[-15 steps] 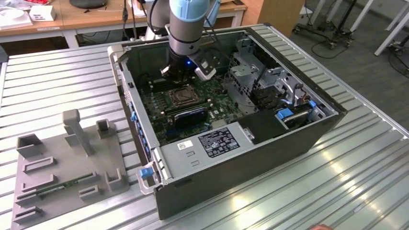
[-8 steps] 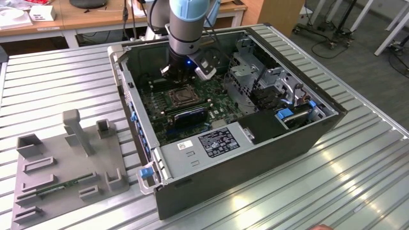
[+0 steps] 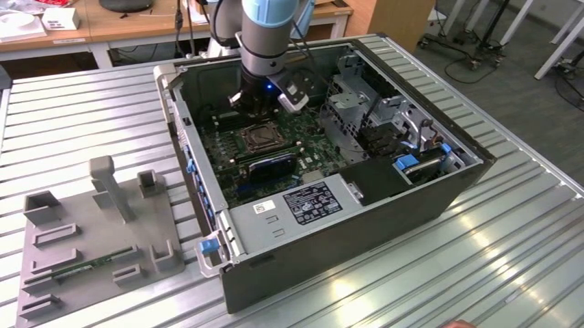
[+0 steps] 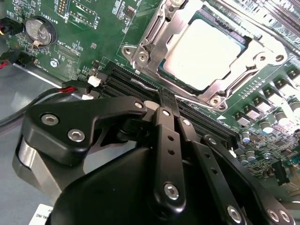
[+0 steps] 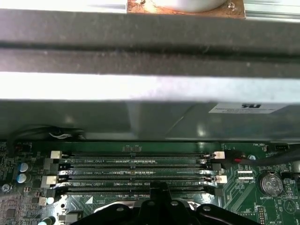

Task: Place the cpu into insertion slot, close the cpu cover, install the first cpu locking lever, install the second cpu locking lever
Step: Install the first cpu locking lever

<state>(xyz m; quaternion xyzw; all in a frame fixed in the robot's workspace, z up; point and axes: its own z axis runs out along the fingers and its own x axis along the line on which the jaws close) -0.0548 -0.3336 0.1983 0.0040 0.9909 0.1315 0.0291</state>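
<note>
The cpu lies flat in the insertion slot on the green motherboard. The silvery cpu cover is down over it, framing its pale face. My gripper is shut, its black fingers pressed together. Their tips sit just outside the socket's edge, by the memory slots, right over a thin silvery locking lever rod. I cannot tell whether they touch the rod. In the exterior view the gripper hangs low inside the open computer case, just behind the socket.
The case walls and the drive cage close in around the arm. A coin battery and a red-and-black cable lie near the fingers. A grey fixture stands on the ribbed table at the exterior view's left.
</note>
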